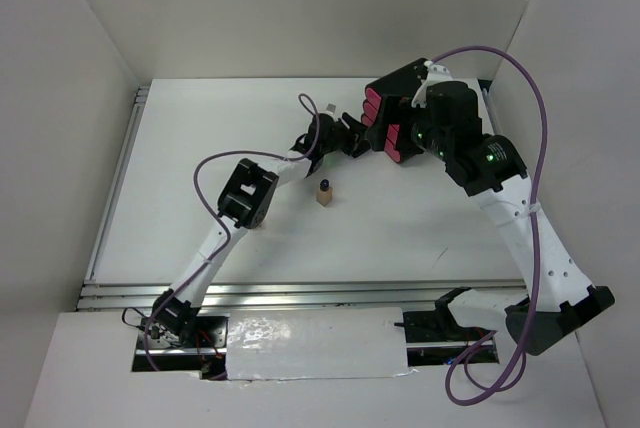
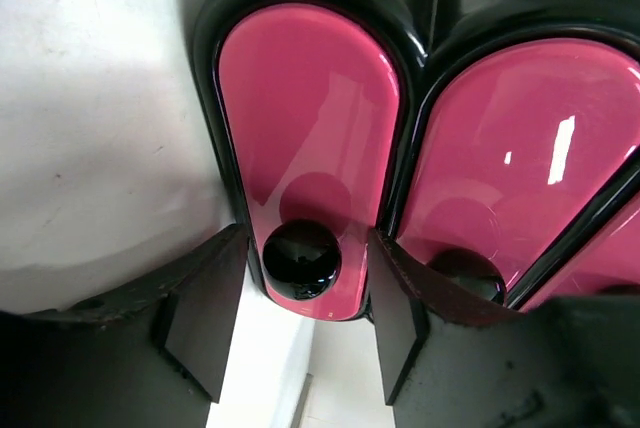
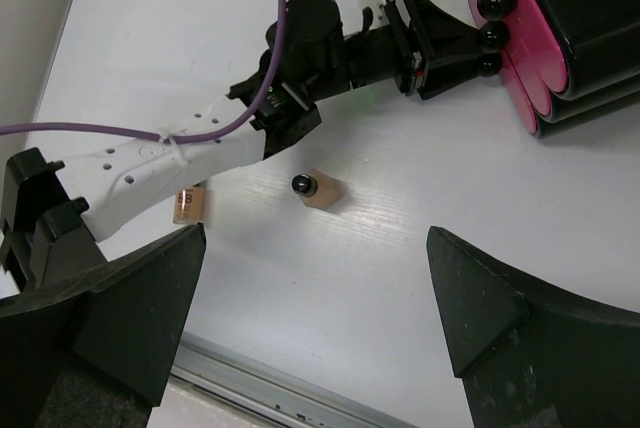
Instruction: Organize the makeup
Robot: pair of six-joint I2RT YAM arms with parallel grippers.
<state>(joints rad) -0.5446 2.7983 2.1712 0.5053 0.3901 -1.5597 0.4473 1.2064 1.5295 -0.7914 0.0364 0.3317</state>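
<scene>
At 1 o'clock on the white table (image 1: 400,228), a glossy black plastic box (image 1: 398,83) with pink drawer fronts (image 2: 310,118). Left gripper (image 2: 305,278) at one round black knob (image 2: 300,258) — fingers spread either side, slim gaps, no pinch. Right gripper (image 3: 315,248) near the box, fingers spread wide, holding nothing. At 7 o'clock from the left gripper — small tan bottle with black cap (image 1: 323,193), alone on the table. Second tan item (image 3: 190,205) half hidden beside the left arm.

Left gripper (image 1: 352,138) crowded the pink fronts of the box (image 1: 398,83), its arm barring that side; near the box one tan bottle (image 1: 324,193) stood in the way, bare bench (image 1: 400,238) open around it.
</scene>
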